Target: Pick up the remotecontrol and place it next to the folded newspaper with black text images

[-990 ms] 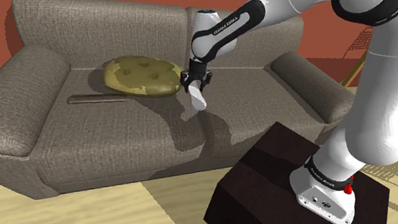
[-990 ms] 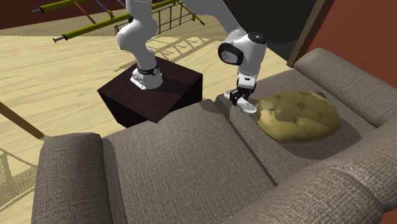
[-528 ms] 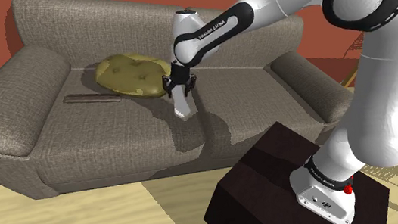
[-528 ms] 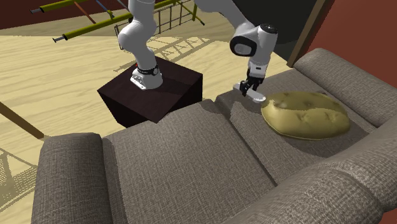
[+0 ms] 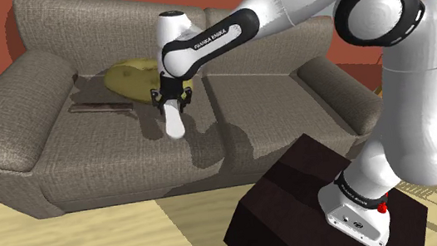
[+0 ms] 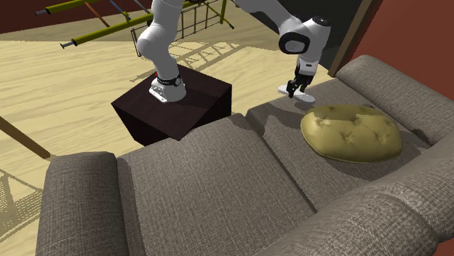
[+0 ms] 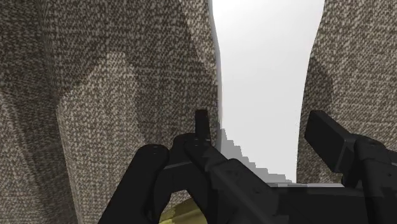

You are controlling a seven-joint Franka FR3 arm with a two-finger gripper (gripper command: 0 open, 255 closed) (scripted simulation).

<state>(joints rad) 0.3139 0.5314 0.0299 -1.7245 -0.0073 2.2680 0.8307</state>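
Observation:
My gripper (image 5: 172,106) is shut on a plain white remote control (image 5: 174,123), which hangs below the fingers just above the sofa's seat. In the second exterior view the gripper (image 6: 297,88) holds the remote (image 6: 306,96) near the seat's front edge, beside the olive cushion (image 6: 351,133). The wrist view has the white remote (image 7: 267,76) clasped between both black fingers (image 7: 201,127), with the gripper (image 7: 264,137) over grey fabric. A thin dark flat newspaper (image 5: 92,109) lies on the seat to the shoulder view's left of the gripper, partly in the arm's shadow.
The olive cushion (image 5: 130,75) rests against the grey sofa's back (image 5: 73,29), behind the gripper. Padded armrests (image 5: 334,89) bound the sofa. The dark box stand (image 5: 300,197) sits on the wooden floor (image 6: 65,94) in front.
The arm has swung toward the shoulder view's left, carrying the remote from the seam between the seats to over the left seat, closer to the newspaper.

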